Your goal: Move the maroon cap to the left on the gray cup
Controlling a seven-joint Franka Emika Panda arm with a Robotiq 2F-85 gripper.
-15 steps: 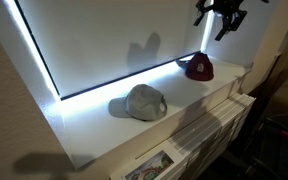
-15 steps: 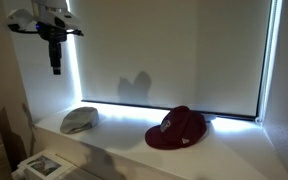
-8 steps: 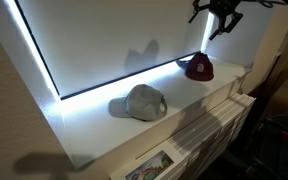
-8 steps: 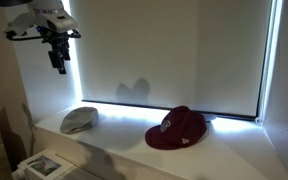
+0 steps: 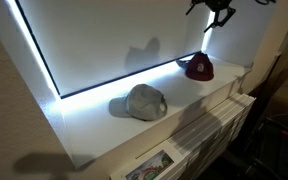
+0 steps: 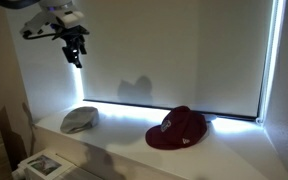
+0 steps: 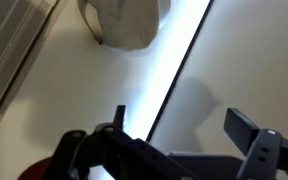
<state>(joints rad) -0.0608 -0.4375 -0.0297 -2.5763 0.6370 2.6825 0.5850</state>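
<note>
While the gripper [image 7: 179, 122] is hanging high over the ledge [image 7: 54, 95], its jaws are standing wide apart with nothing between them, as the wrist view shows; that is probably because the arm is at a clearing height and is being readied for a descent, with no grasp begun. Nearest to the jaws, the maroon cap [image 7: 32, 172] is peeking out as a dark red sliver at the lower left corner of the wrist view, well below the fingers and off to one side rather than between them, so the jaws are not lined up on it yet. In both exterior views the maroon cap [image 5: 197, 67] [image 6: 177, 129] is sitting crown up on the white ledge, far beneath the gripper [image 5: 216, 12] [image 6: 74, 50], and the upright crown is likely offering the easiest place to pinch. Farther from the jaws, the gray cup [image 7: 124, 22], which is in fact a pale cap, is lying ahead along the ledge at the top of the wrist view, well apart from the maroon one. It is resting crown up too [image 5: 139, 102] [image 6: 80, 120], so it is giving a rounded seat for the maroon cap to be set on. Beyond both, a drawn blind [image 6: 174, 50] is glowing at its edges.
</note>
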